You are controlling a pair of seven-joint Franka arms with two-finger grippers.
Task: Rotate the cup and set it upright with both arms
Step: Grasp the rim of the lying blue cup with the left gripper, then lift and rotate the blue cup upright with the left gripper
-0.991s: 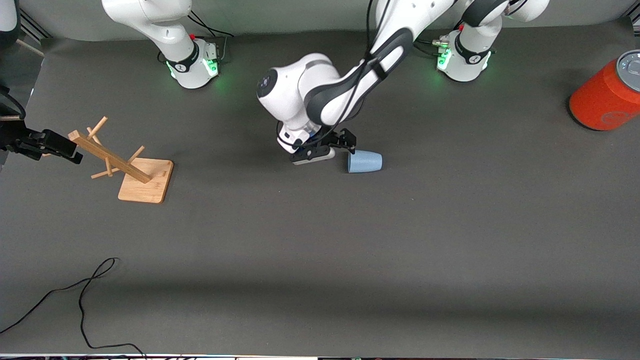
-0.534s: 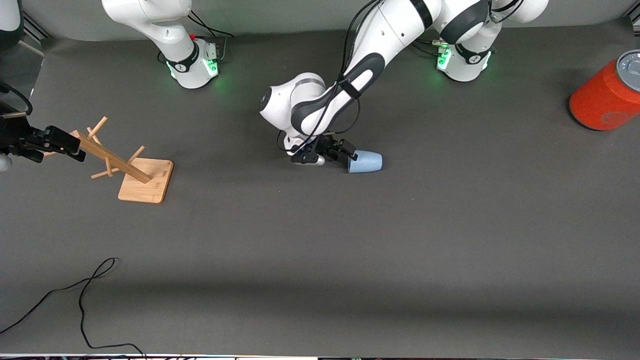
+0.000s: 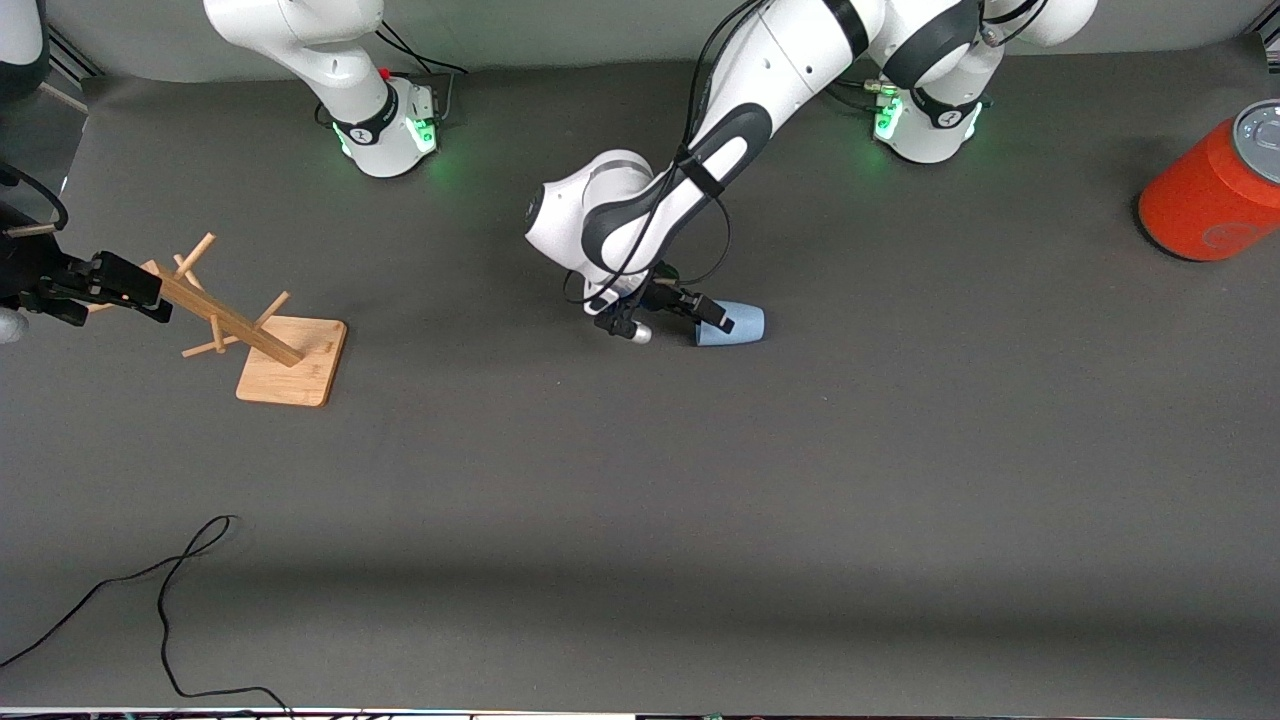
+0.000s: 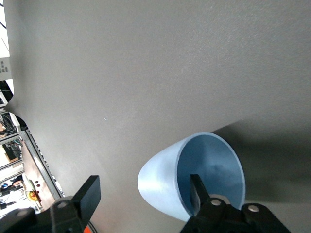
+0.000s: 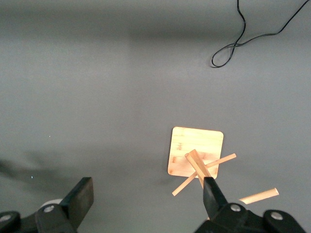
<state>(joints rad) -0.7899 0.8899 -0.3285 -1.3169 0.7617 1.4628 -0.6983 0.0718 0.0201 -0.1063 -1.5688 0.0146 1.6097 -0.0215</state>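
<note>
The left gripper [image 3: 705, 315] is open at the mouth of the cup [image 3: 735, 325], with one finger [image 4: 197, 191] inside the rim and the other outside. The cup lies on its side near the middle of the table [image 3: 640, 500]. The right gripper [image 3: 120, 290], open and empty, waits above the wooden rack [image 3: 250, 330].

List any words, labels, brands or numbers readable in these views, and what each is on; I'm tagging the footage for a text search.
None can be read.
Orange-red can: a faint round mark on its side, too blurred to read.
Robot bases: small dark marks on the bands, too small to read.
Cup, wooden rack: plain, no text.
</note>
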